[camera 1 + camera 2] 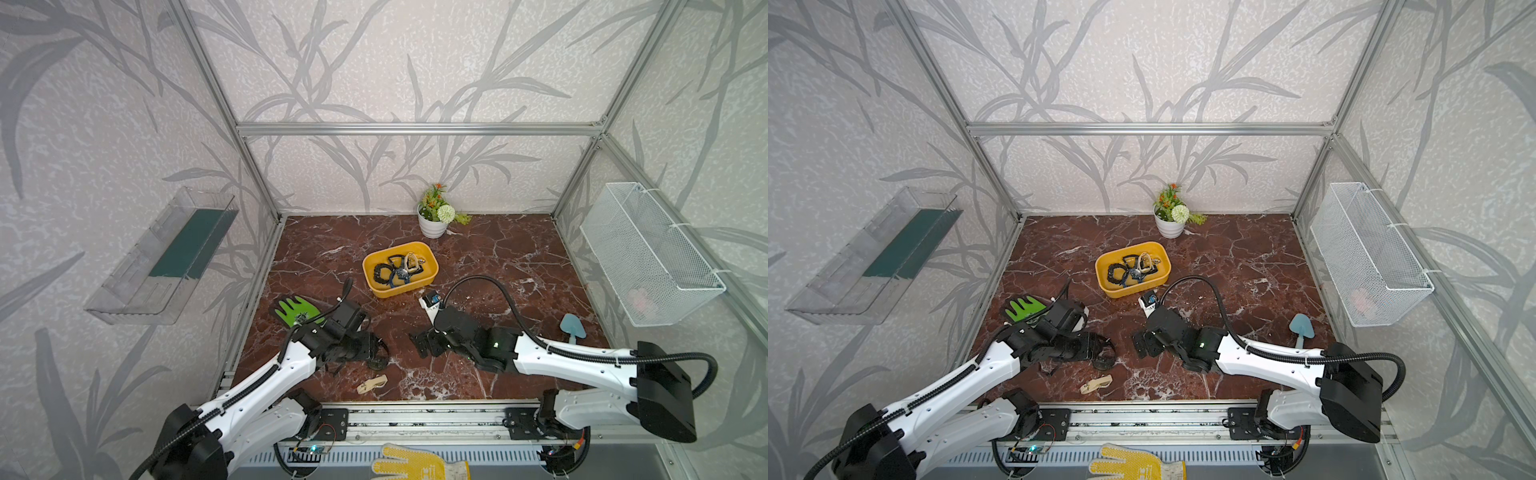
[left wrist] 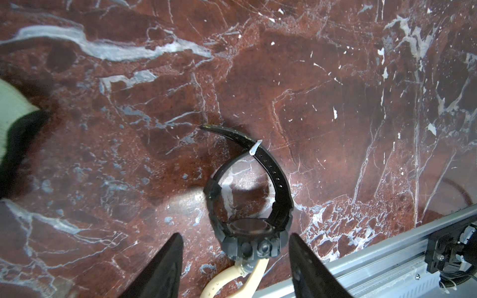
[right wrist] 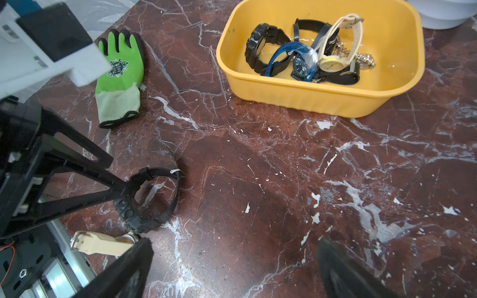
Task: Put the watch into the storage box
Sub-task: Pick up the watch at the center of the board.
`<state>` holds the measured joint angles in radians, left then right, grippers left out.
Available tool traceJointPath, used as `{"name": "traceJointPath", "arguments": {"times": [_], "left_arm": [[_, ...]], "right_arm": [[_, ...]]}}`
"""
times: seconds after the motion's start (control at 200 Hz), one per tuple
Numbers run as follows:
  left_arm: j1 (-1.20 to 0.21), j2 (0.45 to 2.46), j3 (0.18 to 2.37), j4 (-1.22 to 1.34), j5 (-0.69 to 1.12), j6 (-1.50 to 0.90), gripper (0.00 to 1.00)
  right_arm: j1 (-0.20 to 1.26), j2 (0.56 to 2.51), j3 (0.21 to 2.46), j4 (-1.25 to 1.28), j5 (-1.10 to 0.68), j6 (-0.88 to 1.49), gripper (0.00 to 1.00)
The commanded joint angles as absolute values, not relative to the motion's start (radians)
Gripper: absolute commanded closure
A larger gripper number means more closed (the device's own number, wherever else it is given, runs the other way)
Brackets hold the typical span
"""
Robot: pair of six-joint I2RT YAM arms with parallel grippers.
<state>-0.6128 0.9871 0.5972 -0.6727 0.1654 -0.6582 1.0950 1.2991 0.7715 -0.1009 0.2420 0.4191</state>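
Observation:
A black watch [image 2: 249, 240] lies on the red marble floor near the front rail, its strap looped up. My left gripper [image 2: 235, 236] is low over it, jaws open on either side of the watch case with a gap on each side. In both top views the black watch [image 1: 377, 360] [image 1: 1103, 362] shows just beyond the left gripper. The yellow storage box [image 1: 428, 283] [image 3: 309, 99] stands mid-floor and holds several watches. My right gripper [image 3: 232, 258] hovers open over bare floor, right of the black watch [image 3: 154, 201]. A cream watch [image 1: 372, 383] [image 3: 103, 242] lies beside the front rail.
A green glove [image 1: 296, 309] lies at the left. A small white and blue part of my right arm shows just in front of the box in the top views. A flower pot [image 1: 433, 220] stands at the back, a blue trowel [image 1: 572, 326] at the right. A mesh basket [image 1: 648, 253] and a clear tray [image 1: 162, 257] hang on the walls.

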Motion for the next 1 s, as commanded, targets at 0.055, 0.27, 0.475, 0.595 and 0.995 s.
{"name": "traceJointPath", "arguments": {"times": [0.055, 0.27, 0.475, 0.595, 0.995], "left_arm": [[-0.653, 1.052, 0.601, -0.635, 0.095, -0.656, 0.41], [-0.680, 1.158, 0.620, -0.617, 0.060, -0.634, 0.47], [-0.681, 1.208, 0.620, -0.580, 0.061, -0.628, 0.51], [-0.682, 1.242, 0.622, -0.556, 0.074, -0.627, 0.56], [-0.681, 1.362, 0.673, -0.524, 0.061, -0.623, 0.71]], "right_arm": [[1.104, 1.304, 0.805, -0.086, 0.241, 0.424, 0.01], [1.108, 1.295, 0.802, -0.093, 0.237, 0.418, 0.01], [1.149, 1.281, 0.770, -0.041, 0.147, 0.378, 0.00], [1.194, 1.277, 0.758, -0.051, 0.124, 0.367, 0.00], [1.236, 1.261, 0.740, -0.085, 0.133, 0.378, 0.00]]}}
